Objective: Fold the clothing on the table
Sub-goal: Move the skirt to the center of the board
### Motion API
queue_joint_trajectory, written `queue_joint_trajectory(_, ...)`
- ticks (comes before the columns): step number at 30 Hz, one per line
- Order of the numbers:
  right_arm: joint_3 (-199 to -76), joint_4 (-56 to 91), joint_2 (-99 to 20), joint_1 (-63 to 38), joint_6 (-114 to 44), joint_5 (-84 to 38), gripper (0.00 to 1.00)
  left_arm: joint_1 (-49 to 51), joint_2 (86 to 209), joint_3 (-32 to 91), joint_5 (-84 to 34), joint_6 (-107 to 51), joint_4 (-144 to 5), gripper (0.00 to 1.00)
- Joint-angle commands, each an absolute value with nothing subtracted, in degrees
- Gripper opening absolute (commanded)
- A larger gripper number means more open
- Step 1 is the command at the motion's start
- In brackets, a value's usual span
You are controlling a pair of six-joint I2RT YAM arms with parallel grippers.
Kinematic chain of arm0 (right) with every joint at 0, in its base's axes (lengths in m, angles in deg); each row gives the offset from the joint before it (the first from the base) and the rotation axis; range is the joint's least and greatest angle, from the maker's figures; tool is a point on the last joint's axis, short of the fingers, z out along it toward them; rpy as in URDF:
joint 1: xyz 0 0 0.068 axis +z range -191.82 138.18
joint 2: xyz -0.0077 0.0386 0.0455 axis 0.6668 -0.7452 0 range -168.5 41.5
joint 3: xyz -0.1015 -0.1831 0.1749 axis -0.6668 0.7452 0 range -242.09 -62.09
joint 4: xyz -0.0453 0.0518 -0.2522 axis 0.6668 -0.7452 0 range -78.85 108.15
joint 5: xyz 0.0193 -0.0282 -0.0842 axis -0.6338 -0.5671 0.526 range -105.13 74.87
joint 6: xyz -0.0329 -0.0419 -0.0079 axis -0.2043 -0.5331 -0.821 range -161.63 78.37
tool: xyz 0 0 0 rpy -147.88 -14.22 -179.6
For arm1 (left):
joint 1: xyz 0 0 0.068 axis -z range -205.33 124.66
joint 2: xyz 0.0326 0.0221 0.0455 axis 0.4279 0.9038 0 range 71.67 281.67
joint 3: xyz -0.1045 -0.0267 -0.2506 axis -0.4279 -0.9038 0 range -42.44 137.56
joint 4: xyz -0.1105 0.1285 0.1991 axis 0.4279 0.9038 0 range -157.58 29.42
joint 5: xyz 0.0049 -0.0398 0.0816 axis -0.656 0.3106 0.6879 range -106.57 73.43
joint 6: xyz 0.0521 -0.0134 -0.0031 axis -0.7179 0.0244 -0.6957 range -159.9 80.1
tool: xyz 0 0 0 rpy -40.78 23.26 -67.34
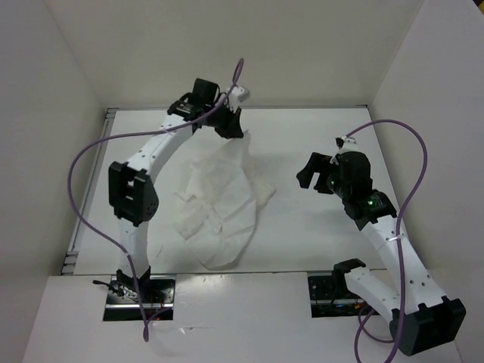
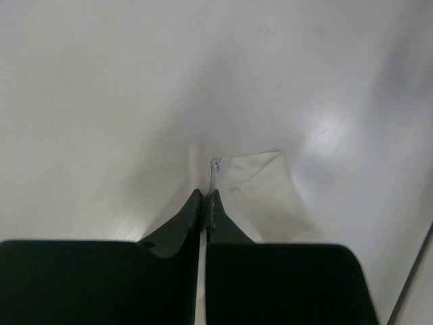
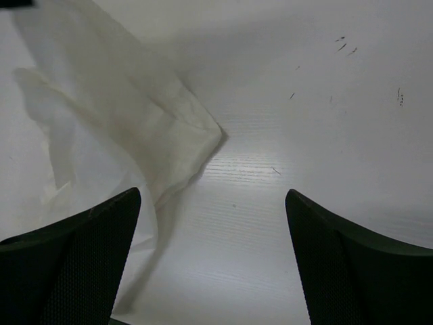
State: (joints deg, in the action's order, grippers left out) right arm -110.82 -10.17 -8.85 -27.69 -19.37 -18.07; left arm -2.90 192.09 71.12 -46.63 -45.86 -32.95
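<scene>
The clothing [image 1: 221,206] is a thin, wrinkled white garment stretching from the table's [image 1: 302,132] far middle toward the near edge. My left gripper [image 1: 231,127] is at the garment's far tip, shut on a thin edge of the fabric. In the left wrist view that edge pokes out between the closed left gripper [image 2: 206,196], with a fold of the clothing [image 2: 260,189] to the right. My right gripper [image 1: 306,175] hovers open to the right of the garment. In the right wrist view the right gripper [image 3: 213,203] stands over bare table [image 3: 304,135], a corner of the clothing [image 3: 135,115] just left of it.
White upright walls [image 1: 53,91] enclose the table on the left, back and right. A thin metal rail [image 1: 89,193] runs along the left edge. Purple cables [image 1: 83,197] loop beside both arms. The arm bases [image 1: 136,291] sit at the near edge.
</scene>
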Motion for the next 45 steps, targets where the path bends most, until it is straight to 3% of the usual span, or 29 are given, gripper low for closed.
queue_joint_trajectory(1, -111.6, -9.0, -7.1, -27.1, -19.5, -16.8, 0.92, -2.1, 174.4, 79.2, -55.6, -45.4, -34.8, 0.0)
queue_joint_trajectory(5, -111.6, -8.5, -6.5, -26.6, -19.5, -16.8, 0.92, -4.9, 166.5, 75.0, -59.3, -43.2, -38.0, 0.0)
queue_joint_trajectory(10, -111.6, -8.5, -6.5, -26.6, -19.0, -15.0, 0.92, -8.1, 156.2, 59.3, -56.6, -39.0, -46.5, 0.0)
queue_joint_trajectory(18, -111.0, -8.5, -6.0, -26.6, -19.0, -14.4, 0.92, -12.8, 159.2, 49.4, -51.3, -35.3, -49.2, 0.0)
queue_joint_trajectory(27, -111.0, -8.5, -6.5, -26.6, -19.0, -14.4, 0.92, -13.4, 161.7, 50.5, -50.8, -36.5, -48.5, 0.0)
queue_joint_trajectory(34, -111.0, -8.5, -6.5, -26.6, -18.4, -13.3, 0.92, -7.4, 166.2, 58.0, -64.5, -44.4, -36.7, 0.01)
queue_joint_trajectory(38, -111.0, -9.0, -6.0, -26.6, -18.4, -12.8, 0.92, -5.3, 159.2, 56.4, -81.5, -46.6, -36.1, 0.01)
queue_joint_trajectory(42, -111.0, -9.0, -6.0, -26.6, -18.4, -12.8, 0.92, -5.3, 149.8, 54.2, -81.5, -44.3, -39.0, 0.05)
queue_joint_trajectory(45, -111.0, -9.0, -6.0, -26.6, -18.4, -12.8, 0.92, -6.4, 144.8, 53.7, -75.0, -43.3, -40.2, 0.05)
